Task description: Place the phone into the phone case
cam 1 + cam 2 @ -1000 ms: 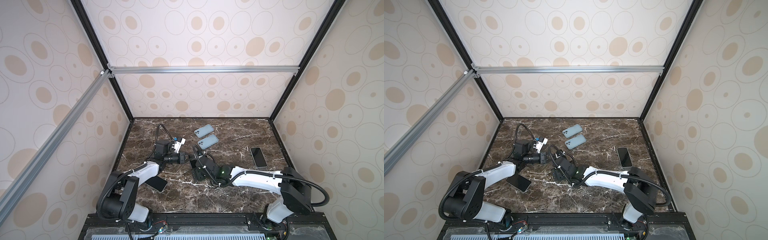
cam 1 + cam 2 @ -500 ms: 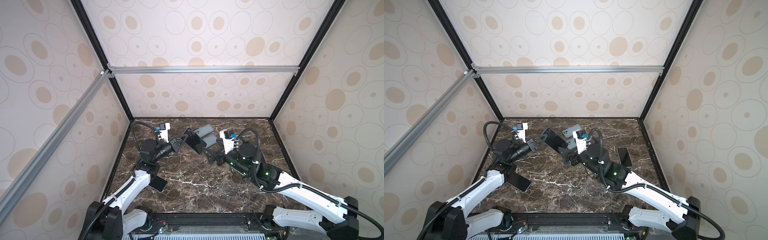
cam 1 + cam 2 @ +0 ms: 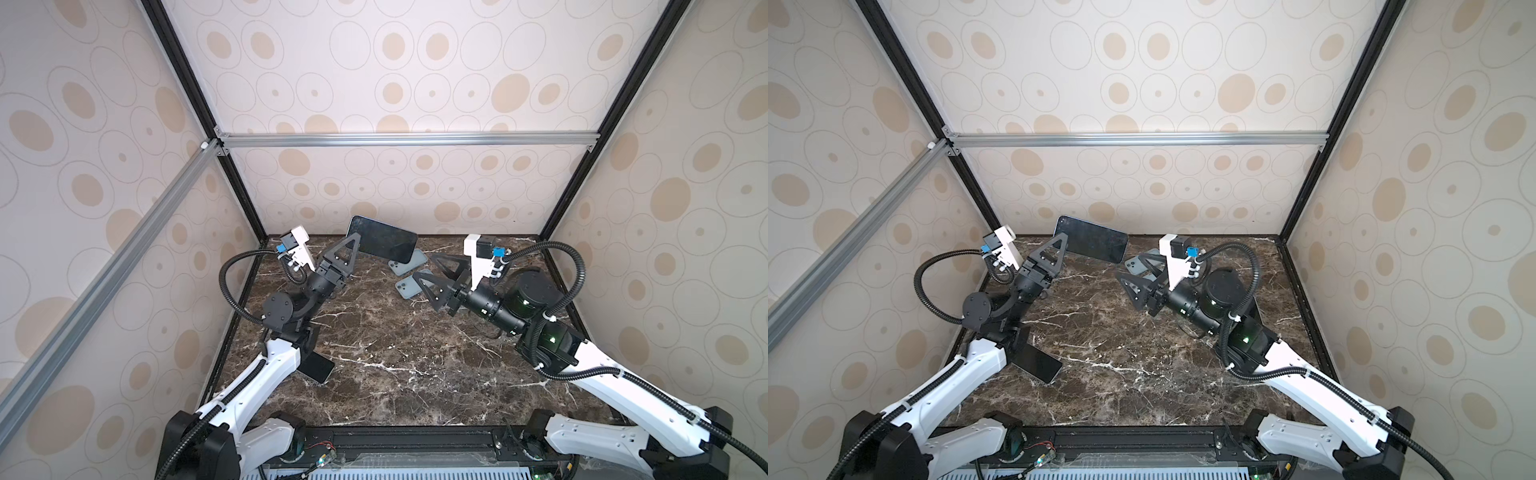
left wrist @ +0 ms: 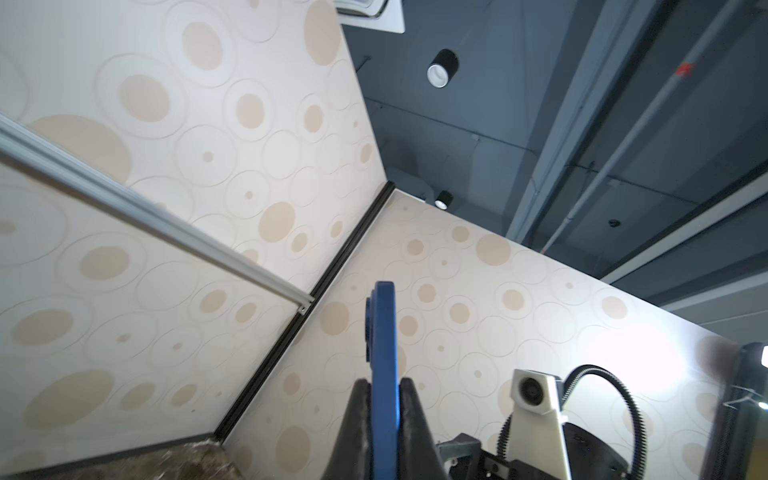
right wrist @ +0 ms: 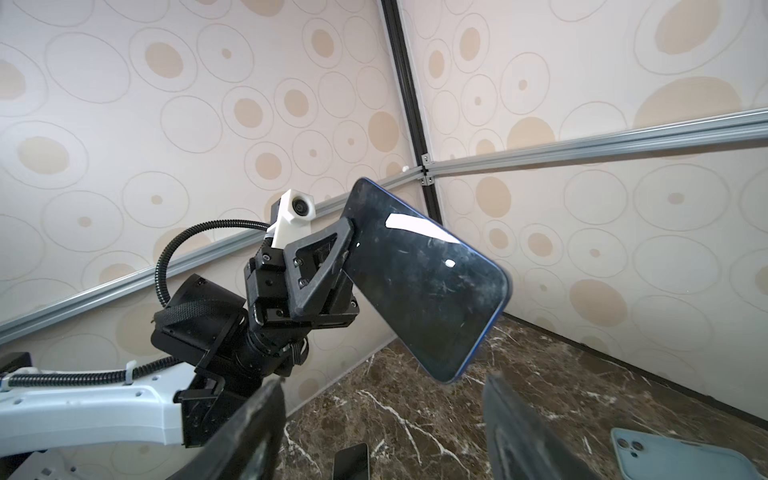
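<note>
The left claw (image 3: 353,246) is clamped on one short end of the phone (image 3: 384,245) and holds it in the air above the back of the table (image 3: 395,353), clear of the surface. In the left wrist view the phone (image 4: 384,374) shows edge-on as a blue strip pinched between the two fingers.

The right claw (image 3: 424,268) stands with its jaws apart and nothing between them. In the right wrist view both of its fingers frame the lower edge, and the phone (image 5: 428,282) hangs ahead of and above them, screen towards that camera.

The phone's long axis runs from the left claw (image 5: 345,249) outwards, and its free short end slopes down towards the right arm. That free end is the part nearest the right claw, which looks placed to take hold of it.

The far case (image 3: 409,266) and the near case (image 3: 404,286) lie flat on the table, backs up, just under and beside the right claw, so the right arm is the nearer one to them. The phone is not yet in either. A spare phone (image 3: 318,368) lies by the left arm's base, well apart from all this.
</note>
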